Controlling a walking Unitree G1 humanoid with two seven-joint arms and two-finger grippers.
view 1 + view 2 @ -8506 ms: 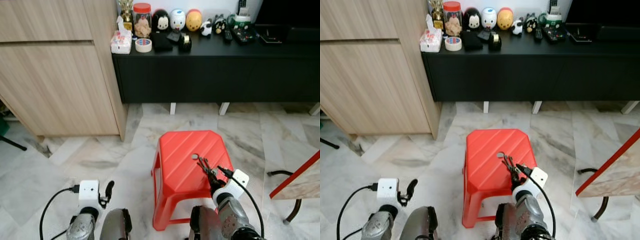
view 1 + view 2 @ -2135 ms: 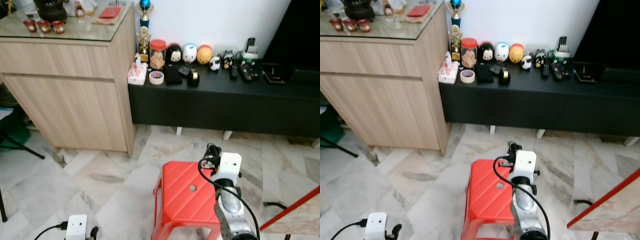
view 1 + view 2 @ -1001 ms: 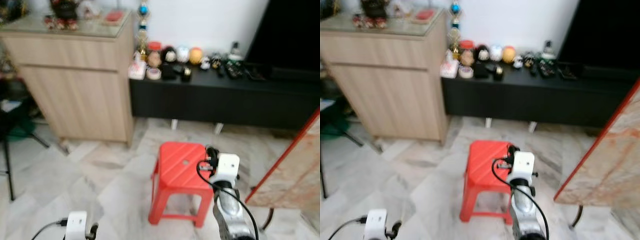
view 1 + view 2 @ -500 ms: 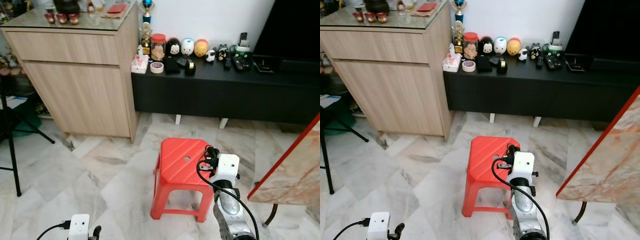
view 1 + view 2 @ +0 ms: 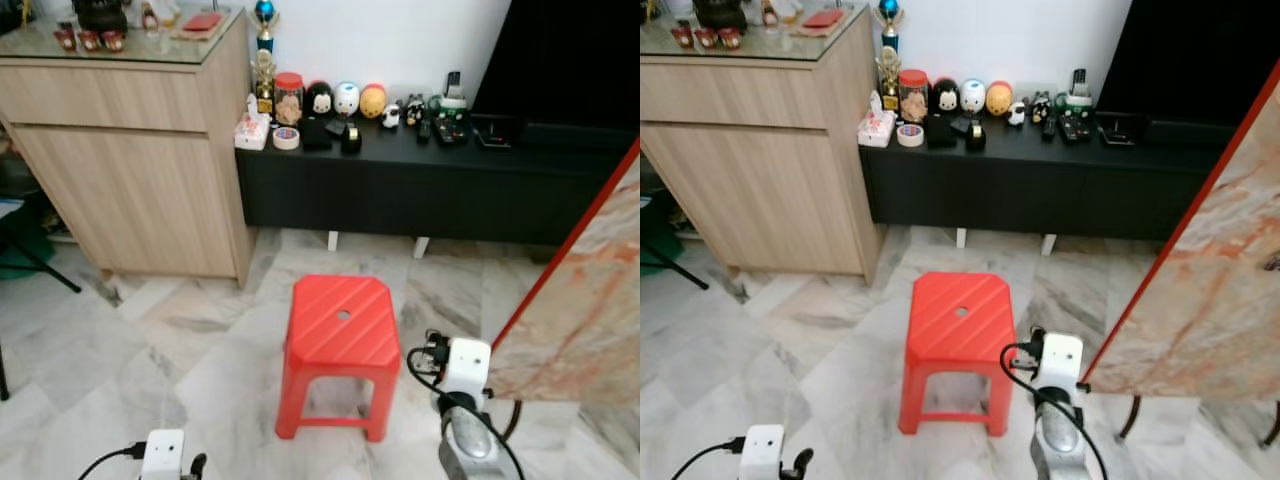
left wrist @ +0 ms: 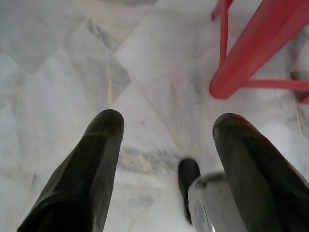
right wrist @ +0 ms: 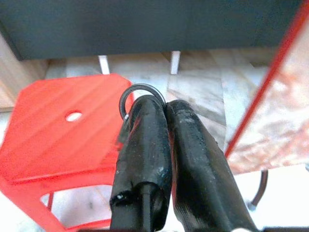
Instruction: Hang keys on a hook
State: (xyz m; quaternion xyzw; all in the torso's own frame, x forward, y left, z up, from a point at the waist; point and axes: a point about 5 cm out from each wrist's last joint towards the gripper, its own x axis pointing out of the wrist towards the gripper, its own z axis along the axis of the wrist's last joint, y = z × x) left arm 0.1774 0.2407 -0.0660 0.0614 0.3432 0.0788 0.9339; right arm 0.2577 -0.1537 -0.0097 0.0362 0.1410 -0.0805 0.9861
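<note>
**Carrying the keys toward a hook**

We hold the keys (image 7: 141, 94) pinched between the closed fingers of the right gripper (image 7: 161, 113), the ring protruding past the fingertips, just beside the red stool (image 5: 337, 322). The left gripper (image 6: 166, 133) hangs spread and empty over the marble floor (image 5: 150, 330). We see no hook yet; we should keep the pinch firm and the ring facing outward while we search for one

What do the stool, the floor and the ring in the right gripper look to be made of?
Stool: likely moulded plastic, glossy red, ribbed top in one piece with the legs.
Floor: polished marble or marble-look tile, grey-veined with straight joints.
Key ring, pinched in the right gripper: probably metal, thin and dark with a faint sheen.
</note>
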